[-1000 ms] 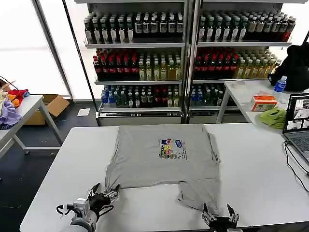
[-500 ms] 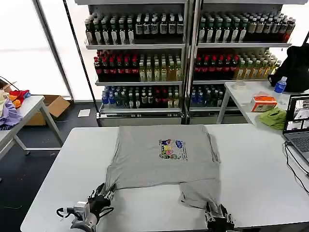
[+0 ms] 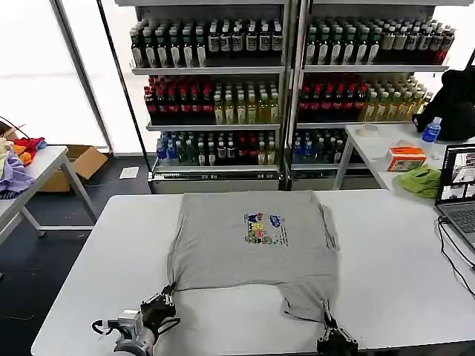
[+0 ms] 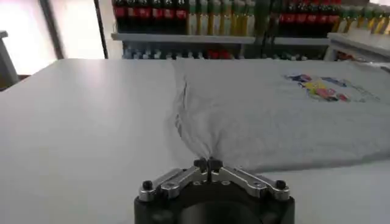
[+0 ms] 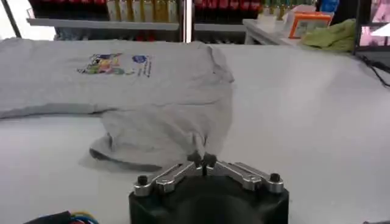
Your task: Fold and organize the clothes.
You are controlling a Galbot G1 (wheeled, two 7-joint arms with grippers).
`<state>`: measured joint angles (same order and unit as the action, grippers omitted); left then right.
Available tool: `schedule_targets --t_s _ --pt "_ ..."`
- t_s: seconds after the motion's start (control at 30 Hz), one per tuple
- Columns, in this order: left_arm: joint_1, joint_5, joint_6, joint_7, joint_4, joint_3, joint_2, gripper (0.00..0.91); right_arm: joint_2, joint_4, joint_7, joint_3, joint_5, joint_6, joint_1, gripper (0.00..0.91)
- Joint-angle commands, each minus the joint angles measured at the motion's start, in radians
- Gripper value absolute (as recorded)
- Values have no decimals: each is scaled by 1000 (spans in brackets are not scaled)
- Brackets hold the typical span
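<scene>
A light grey short-sleeved shirt (image 3: 252, 237) with a small multicoloured chest print (image 3: 264, 228) lies spread on the white table (image 3: 386, 259), its near right part bunched. My left gripper (image 3: 165, 299) is shut on the shirt's near left corner, seen pinched at the fingertips in the left wrist view (image 4: 208, 165). My right gripper (image 3: 327, 326) is shut on the near right hem, where the cloth (image 5: 164, 122) rises into the closed jaws (image 5: 202, 161). Both grippers sit at the table's front edge.
A laptop (image 3: 459, 185) with cables lies at the table's right edge. Behind it stands a second table with a lime-green cloth (image 3: 420, 180), an orange box (image 3: 405, 157) and a bottle (image 3: 430, 129). Drink shelves (image 3: 282, 81) fill the back. Bare tabletop lies left and right of the shirt.
Both grippers have gone from open to shut, closing on the shirt's near corners. The left corner has drawn slightly inward.
</scene>
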<state>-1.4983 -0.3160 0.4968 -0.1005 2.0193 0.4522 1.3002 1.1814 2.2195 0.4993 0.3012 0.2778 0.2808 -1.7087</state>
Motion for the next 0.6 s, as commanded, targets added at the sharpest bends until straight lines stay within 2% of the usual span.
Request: schedule_targets --t_s 0.03,0.3,0.6 --pt "63 -16 -68 -2 34 18 21 0 6 41 -46 34 -54 -42 73 0" --pt "253 -91 -116 -8 -53 43 33 0 33 -29 -42 39 -36 -14 341 0" --pt "414 -137 -103 -4 -232 -11 14 0 -5 -332 -86 22 -6 -30 597 0"
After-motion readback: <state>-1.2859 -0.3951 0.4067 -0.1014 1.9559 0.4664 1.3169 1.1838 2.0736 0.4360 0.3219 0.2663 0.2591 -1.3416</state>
